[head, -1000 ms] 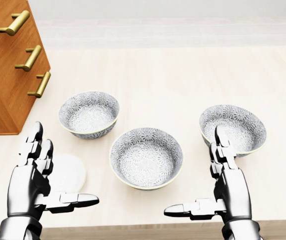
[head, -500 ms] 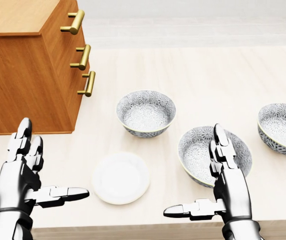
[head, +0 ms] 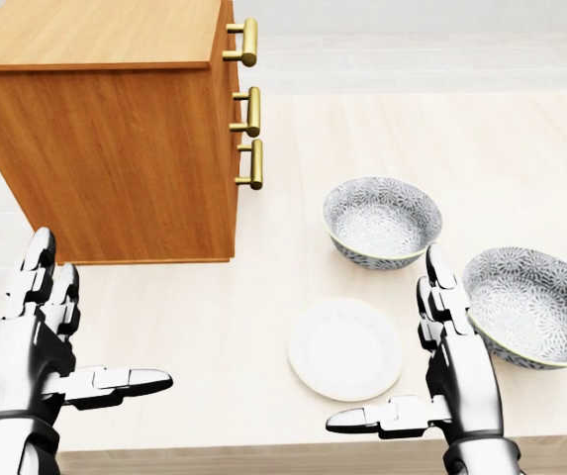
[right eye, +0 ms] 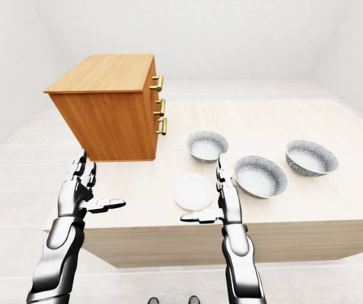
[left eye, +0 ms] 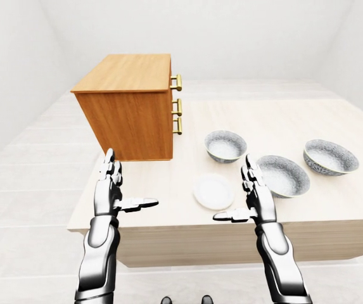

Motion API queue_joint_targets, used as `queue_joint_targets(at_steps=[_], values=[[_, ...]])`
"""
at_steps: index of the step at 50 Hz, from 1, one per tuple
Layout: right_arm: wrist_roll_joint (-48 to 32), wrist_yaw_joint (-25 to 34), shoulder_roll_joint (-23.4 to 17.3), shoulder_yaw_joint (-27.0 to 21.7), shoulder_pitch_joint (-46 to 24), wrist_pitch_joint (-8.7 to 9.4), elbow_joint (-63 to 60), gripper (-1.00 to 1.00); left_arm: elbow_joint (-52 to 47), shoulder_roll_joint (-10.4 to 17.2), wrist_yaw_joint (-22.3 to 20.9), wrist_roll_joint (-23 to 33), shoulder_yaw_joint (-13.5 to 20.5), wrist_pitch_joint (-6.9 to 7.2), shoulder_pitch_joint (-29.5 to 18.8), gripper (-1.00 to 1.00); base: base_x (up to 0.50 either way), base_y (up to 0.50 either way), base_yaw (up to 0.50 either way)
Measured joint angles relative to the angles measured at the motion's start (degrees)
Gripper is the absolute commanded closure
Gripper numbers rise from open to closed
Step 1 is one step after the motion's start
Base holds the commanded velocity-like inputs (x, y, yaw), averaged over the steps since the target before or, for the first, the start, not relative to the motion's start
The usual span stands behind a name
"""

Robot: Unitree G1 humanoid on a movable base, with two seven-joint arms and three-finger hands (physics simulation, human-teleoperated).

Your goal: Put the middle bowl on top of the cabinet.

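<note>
Holding both hands spread, empty: left hand (head: pixel 41 341) lower left, right hand (head: pixel 451 361) beside your middle bowl (head: pixel 530 305); cabinet (head: pixel 115 129) upper left.

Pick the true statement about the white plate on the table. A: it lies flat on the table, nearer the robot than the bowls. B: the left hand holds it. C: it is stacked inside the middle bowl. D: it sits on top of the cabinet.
A: the white plate lies bare on the table, below the bowls in the head view.

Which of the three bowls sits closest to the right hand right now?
The middle bowl, just right of the right hand in the left-eye view. The bowl by the cabinet and the far-right bowl both lie farther off.
</note>
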Motion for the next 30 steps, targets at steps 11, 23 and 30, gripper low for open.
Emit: queue_joint_targets(at_steps=[11, 23, 30], values=[[-0.1, 0.5, 0.1, 0.2, 0.4, -0.56, -0.2, -1.0, 0.6, 0.1, 0.0, 0.1, 0.3, -0.03, -0.1, -1.0, 0.0, 0.22, 0.0], [0.5, 1.8, 0.0, 0.3, 1.0, -1.84, 0.3, -1.0, 2.2, 0.2, 0.1, 0.1, 0.4, -0.11, -0.5, -1.0, 0.22, -0.01, 0.0], [0.6, 2.2, -0.1, 0.2, 1.1, -2.62, 0.7, -1.0, 2.3, 0.2, 0.1, 0.1, 0.3, -0.23, -0.4, -1.0, 0.5, -0.04, 0.0]])
